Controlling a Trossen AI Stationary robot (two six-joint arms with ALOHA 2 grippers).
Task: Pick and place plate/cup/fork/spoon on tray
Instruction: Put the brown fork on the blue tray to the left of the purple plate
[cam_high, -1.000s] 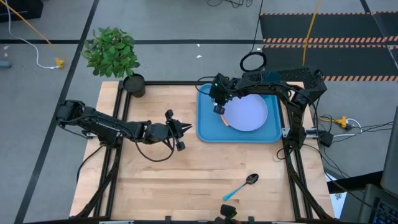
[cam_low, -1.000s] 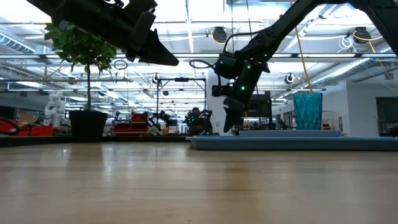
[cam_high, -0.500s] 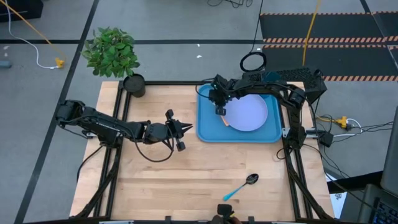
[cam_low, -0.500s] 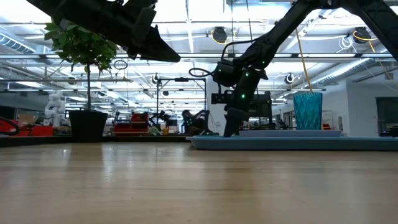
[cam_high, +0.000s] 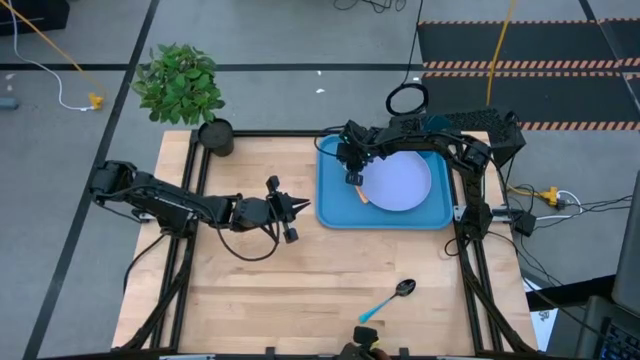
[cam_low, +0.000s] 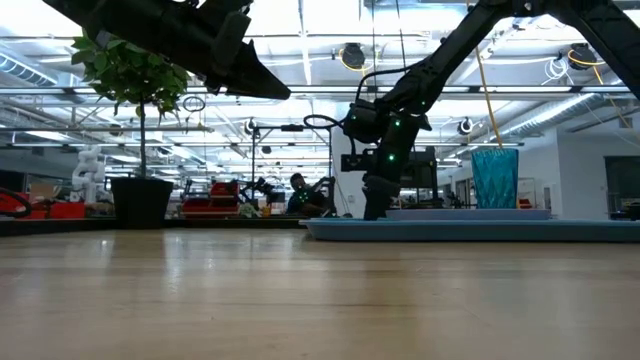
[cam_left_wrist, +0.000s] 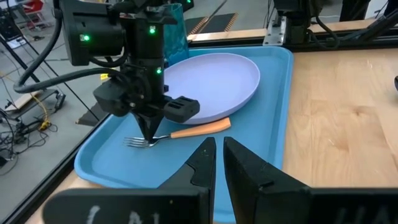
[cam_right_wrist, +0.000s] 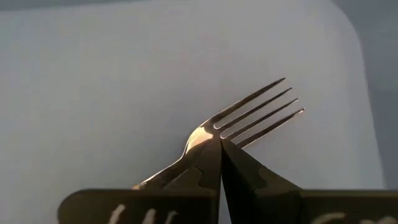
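Observation:
The blue tray (cam_high: 333, 205) sits at the table's far right with the lavender plate (cam_high: 398, 180) lying in it. The teal cup (cam_low: 495, 178) stands at the tray's far side. My right gripper (cam_high: 352, 180) is down over the tray's left part, shut on the fork (cam_left_wrist: 177, 132). The fork's orange handle (cam_high: 362, 198) lies beside the plate's rim. The blue-handled spoon (cam_high: 388, 298) lies flat on the wood near the front edge. My left gripper (cam_high: 305, 207) hovers left of the tray, fingers nearly together, with nothing between them. My right gripper pinches the fork's metal neck (cam_right_wrist: 200, 138), just behind the tines, between its two fingertips. The fingers (cam_left_wrist: 148, 124) come steeply from above. The fork lies almost flat, its tines (cam_left_wrist: 134, 142) at the tray floor and its handle (cam_left_wrist: 202, 129) toward the plate.
A potted plant (cam_high: 182, 82) stands at the table's far left corner. The tray's raised rim (cam_left_wrist: 102, 177) lies between my left gripper and the fork. Bare wood (cam_high: 250, 290) stretches across the table's near half, left of the spoon.
My right gripper has sunk a little toward the tray floor, still shut on the fork, bringing the fork down to the tray beside the plate. My left gripper has kept still.

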